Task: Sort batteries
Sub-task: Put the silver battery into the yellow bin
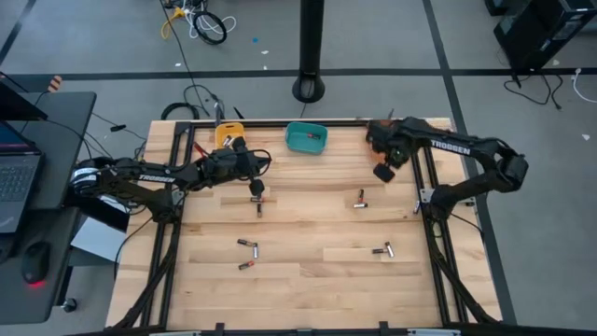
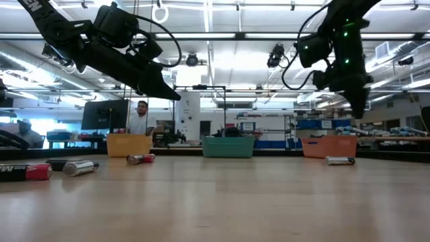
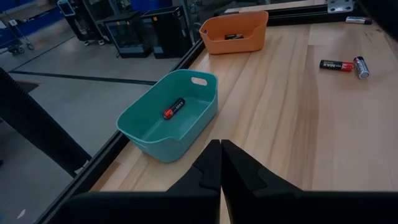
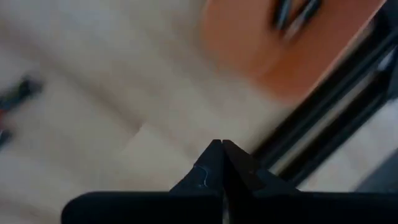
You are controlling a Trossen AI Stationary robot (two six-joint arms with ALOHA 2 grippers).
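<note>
Small batteries lie scattered on the wooden table: a pair [image 1: 257,200] near the left gripper, two [image 1: 360,198] at mid-table, five [image 1: 246,254] near the front and one [image 1: 385,249] to the right. A red-and-black battery [image 3: 174,109] lies in the teal bin [image 3: 143,134]. The orange bin [image 3: 233,31] holds two more. My left gripper [image 3: 221,149] hovers shut above the table, just short of the teal bin [image 1: 306,138]. My right gripper [image 4: 222,149] is shut and raised beside the orange bin [image 4: 292,37]. Neither gripper holds anything.
A yellow bin [image 1: 229,135] stands at the far edge, left of the teal one. A black metal frame [image 1: 424,201] borders the table. More batteries [image 3: 345,65] lie on bare wood between the bins and the table's middle. A person [image 2: 140,117] stands in the room behind.
</note>
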